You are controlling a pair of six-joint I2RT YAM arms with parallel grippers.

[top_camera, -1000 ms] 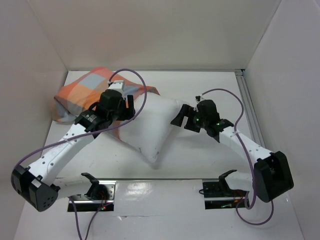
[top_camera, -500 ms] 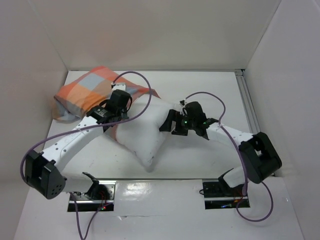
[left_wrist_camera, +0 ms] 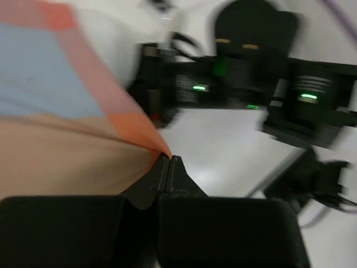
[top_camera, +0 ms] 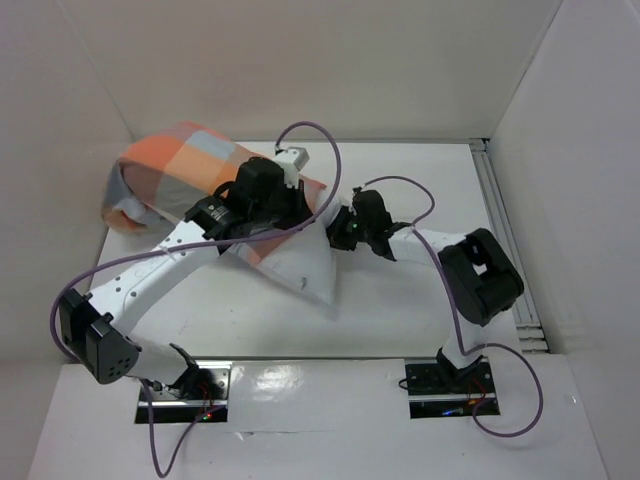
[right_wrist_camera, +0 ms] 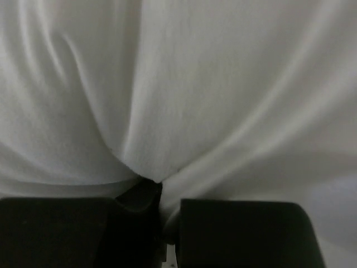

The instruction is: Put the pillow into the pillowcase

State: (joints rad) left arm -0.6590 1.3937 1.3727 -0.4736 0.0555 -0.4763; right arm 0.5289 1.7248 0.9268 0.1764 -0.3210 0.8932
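Two grips are showing. The black two-finger left gripper is pinching an orange corner of the thin soft pillowcase checked in orange, grey, light blue and cream, its jaws pressing tip to tip on the cloth. The pillowcase is stretching from a bunched heap at the back left of the white table, near the left wall, across toward the middle. Its taut edge is draping over the upper left part of the large plump plain white stuffed pillow. The pillow is lying near the table's centre, turned at an angle, one corner pointing toward the near edge. The black two-finger right gripper is clamping a fold of the pillow's white fabric at its right side, with creases fanning out from the pinch.
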